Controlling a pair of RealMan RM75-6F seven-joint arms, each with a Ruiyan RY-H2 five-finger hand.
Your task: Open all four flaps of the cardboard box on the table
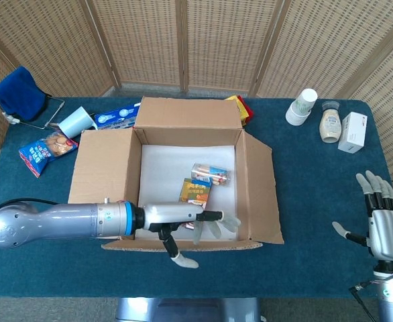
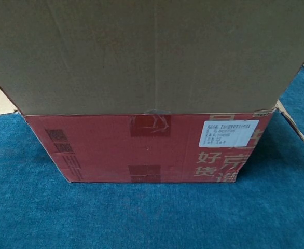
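My left hand (image 1: 195,228) presses the brown cardboard box's (image 1: 190,176) near flap (image 2: 152,54) with fingers spread, gripping nothing; my right hand (image 1: 383,225) rests open, well apart.

cardboard box (image 1: 190,181) mouth open above, near flap (image 2: 152,52) leaning outward — blocks front

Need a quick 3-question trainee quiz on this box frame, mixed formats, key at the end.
1. True or false: the right hand is touching the cardboard box.
2. Which hand is at the near flap? A) left B) right C) neither
3. Fill in: the white cups stand at the table's far ____ side in the head view.

Key:
1. False; it hangs apart at the table's right edge, fingers spread.
2. A; the left hand reaches over the flap's edge, thumb below it.
3. right
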